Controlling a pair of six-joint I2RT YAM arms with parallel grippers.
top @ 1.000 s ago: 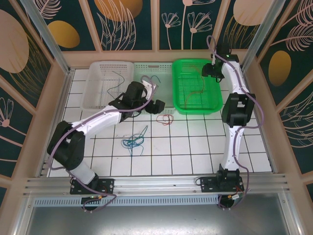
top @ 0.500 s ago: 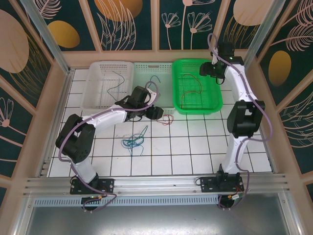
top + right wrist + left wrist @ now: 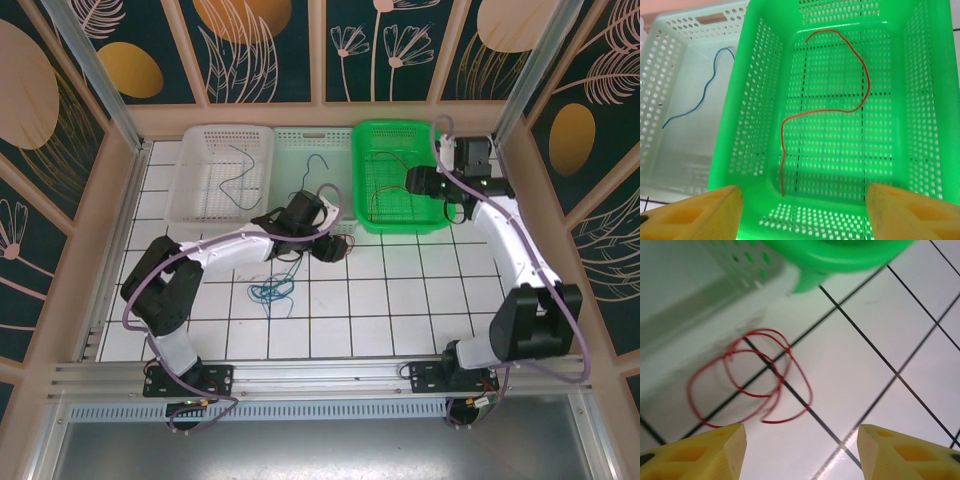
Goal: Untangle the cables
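Okay, I see white-tiled table [image 3: 400,300], floral walls [image 3: 260,50]; L gripper [image 3: 802,450] spread over red cable [image 3: 762,332], R gripper [image 3: 805,212] spread over green basket [image 3: 755,100].

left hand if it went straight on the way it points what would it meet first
Most likely the looped red wire on the tiles, just ahead of the open left hand, though depth is unclear.

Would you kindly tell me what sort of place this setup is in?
Probably an enclosed robot test cell: a white gridded tabletop, aluminium frame rails along its near edge, leaf-patterned wall panels around it, and a green perforated plastic basket holding a thin red wire.
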